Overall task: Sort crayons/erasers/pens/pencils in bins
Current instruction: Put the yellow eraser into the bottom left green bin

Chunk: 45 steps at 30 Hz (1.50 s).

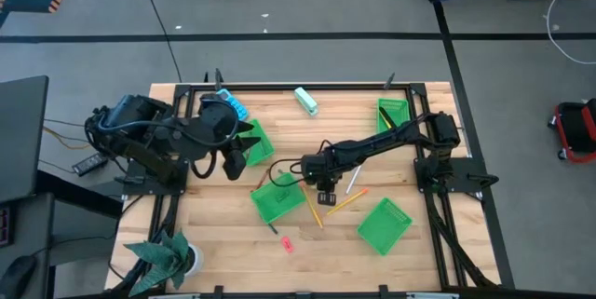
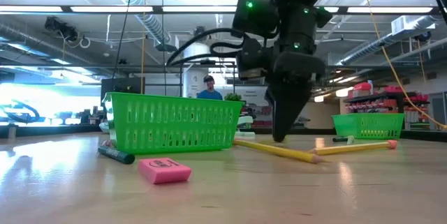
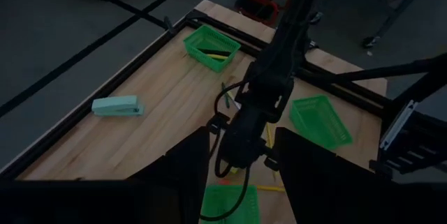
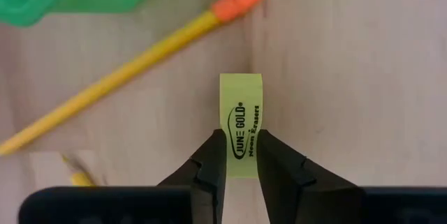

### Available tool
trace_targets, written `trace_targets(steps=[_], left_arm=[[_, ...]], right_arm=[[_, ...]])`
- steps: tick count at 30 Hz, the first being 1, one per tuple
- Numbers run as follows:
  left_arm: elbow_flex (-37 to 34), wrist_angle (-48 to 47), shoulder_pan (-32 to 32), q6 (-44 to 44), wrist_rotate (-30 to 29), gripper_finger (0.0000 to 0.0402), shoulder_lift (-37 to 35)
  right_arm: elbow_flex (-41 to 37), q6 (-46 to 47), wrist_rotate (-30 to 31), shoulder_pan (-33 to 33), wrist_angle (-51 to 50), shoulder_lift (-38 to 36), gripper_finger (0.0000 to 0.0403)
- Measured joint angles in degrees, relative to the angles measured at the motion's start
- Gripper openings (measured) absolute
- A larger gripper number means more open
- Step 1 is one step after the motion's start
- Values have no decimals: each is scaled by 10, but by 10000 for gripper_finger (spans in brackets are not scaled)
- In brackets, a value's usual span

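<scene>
A small yellow-green eraser [image 4: 241, 112] with dark print lies on the wooden table, beside a yellow pencil [image 4: 133, 60] with an orange tip. My right gripper [image 4: 241, 158] is shut on it at the table's middle [image 1: 324, 187], just right of a green bin [image 1: 277, 197]. A pink eraser [image 2: 164, 169] and a dark crayon [image 2: 115, 155] lie near that bin. Two yellow pencils [image 1: 346, 203] lie close together on the wood. My left gripper [image 1: 244, 155] hangs open and raised over the table's left part, above another bin [image 1: 253, 141]. My right gripper pinches the eraser's two long sides [image 4: 241, 151] between its two fingers, at one end of the block. The fingers come from above, pointing steeply down, with their tips at the table top [image 2: 281, 137]. The eraser's free end sticks out beyond the fingertips, printed face up.
Two more green bins stand at the right: one at the far right [image 1: 393, 113] with dark and yellow sticks in it, one near the front [image 1: 384, 225]. A teal stapler [image 1: 306, 101] and a blue calculator [image 1: 233, 105] lie at the far edge. A plant [image 1: 168, 257] stands front left.
</scene>
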Motion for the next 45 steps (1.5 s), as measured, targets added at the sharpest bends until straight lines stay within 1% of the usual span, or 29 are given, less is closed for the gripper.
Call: trace_targets(steps=[9, 15, 21, 26, 31, 34, 37, 41, 43, 45], left_arm=[[0, 8, 0, 0, 0, 172, 0], [0, 8, 0, 0, 0, 172, 0], [0, 8, 0, 0, 0, 172, 0], [0, 8, 0, 0, 0, 172, 0], [0, 9, 0, 0, 0, 172, 0], [0, 9, 0, 1, 0, 172, 0], [0, 9, 1, 1, 0, 172, 0], [0, 8, 4, 5, 0, 172, -1], [0, 7, 4, 7, 0, 172, -1], [0, 6, 4, 8, -1, 172, -1]], right_arm=[[0, -6, 1, -4, -40, -1, 76], [0, -1, -1, -4, -74, -18, 76], [1, 1, 4, -6, -75, -41, 76], [2, 31, 2, -6, -69, -67, 76], [2, 44, 2, -6, -46, -113, 76], [2, 45, 1, -6, -7, -140, 76], [2, 49, -11, -5, 51, -154, 76], [7, 71, -19, 4, 140, -149, 76], [24, 73, -23, 12, 163, -132, 76], [49, 61, -24, 21, 161, -111, 76]])
